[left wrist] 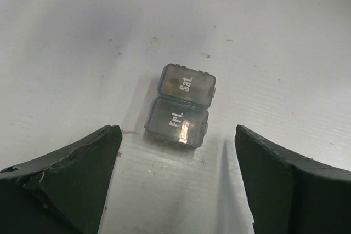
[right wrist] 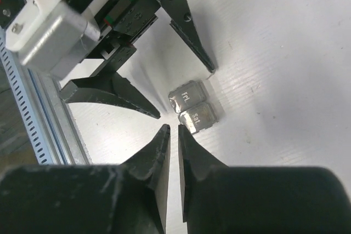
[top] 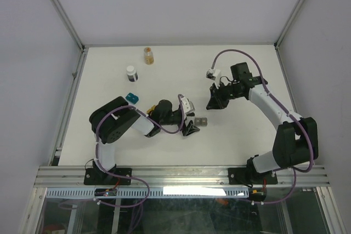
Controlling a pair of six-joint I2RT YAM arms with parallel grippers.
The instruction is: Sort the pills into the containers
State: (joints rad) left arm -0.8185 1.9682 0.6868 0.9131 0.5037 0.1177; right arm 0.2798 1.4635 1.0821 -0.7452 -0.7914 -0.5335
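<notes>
1. White desk (top: pixel 181 75): matte laminate, faintly scuffed. It looks slick enough for a small box to skid.
2. Left gripper (left wrist: pixel 176 130): black tapered fingers, released and spread wide. They stand either side of the gray container (left wrist: pixel 180 105) without touching it.
3. Right gripper (right wrist: pixel 173 127): wedge-shaped fingers clenched to a thin slit, grasping nothing. The tips hover well above the desk, clear of the box's "Sat." end. Risk: both grippers crowd one spot and could collide.
4. Amber bottle (top: pixel 148 55) and white-capped bottle (top: pixel 131 73): round, upright, well apart from the work.
5. Gray container: smoky translucent plastic, two cells marked "Fri." and "Sat.", lids down, mid-desk. Risk: an off-centre squeeze could flip it or shoot it out.
6. Teal container (top: pixel 131 98): lies near the left arm's elbow.
</notes>
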